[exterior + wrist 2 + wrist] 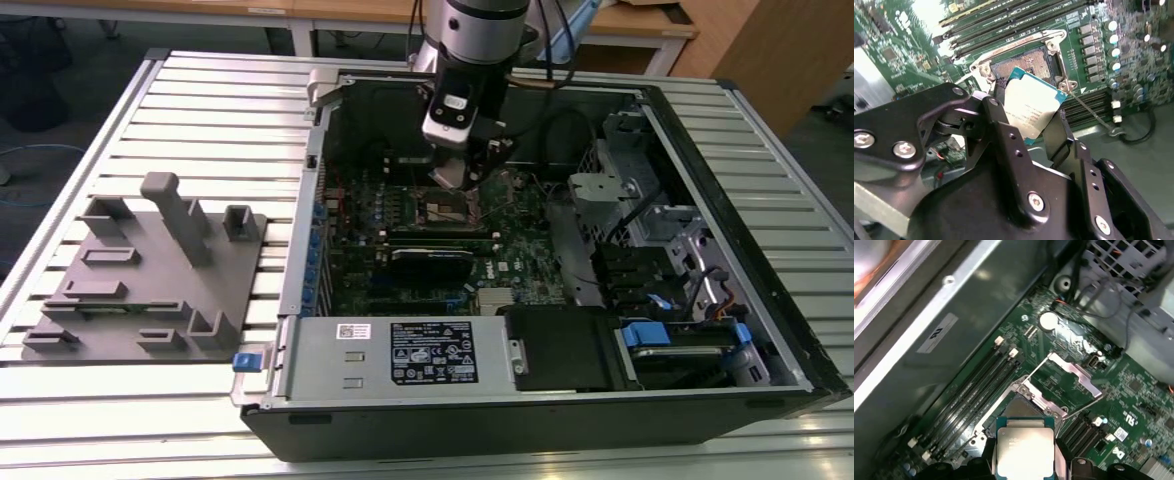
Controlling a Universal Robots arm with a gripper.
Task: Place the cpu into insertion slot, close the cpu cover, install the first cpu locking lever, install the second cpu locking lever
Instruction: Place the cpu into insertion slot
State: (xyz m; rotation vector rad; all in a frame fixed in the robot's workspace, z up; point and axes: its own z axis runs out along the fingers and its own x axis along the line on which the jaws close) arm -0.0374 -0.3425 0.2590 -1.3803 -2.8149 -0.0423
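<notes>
My gripper [461, 178] hangs inside the open computer case, just above the insertion slot [454, 208] on the green motherboard [514, 250]. It is shut on the cpu [1031, 107], a flat silver square with a teal edge held between the two black fingers [999, 107]. In both wrist views the cpu [1025, 450] hovers close over the dark slot [1021, 412], tilted and not seated in it. The cpu cover [1074, 374] stands swung open beyond the slot [1024, 62]. A thin wire locking lever [1094, 115] lies loose beside the slot's silver rim.
Long black memory slots [974, 395] run beside the socket. A grey power supply box [400, 350] fills the case's near side, and drive cages and cables [667, 250] line the exterior view's right. A grey fixture plate [147, 280] sits on the slatted table at the left.
</notes>
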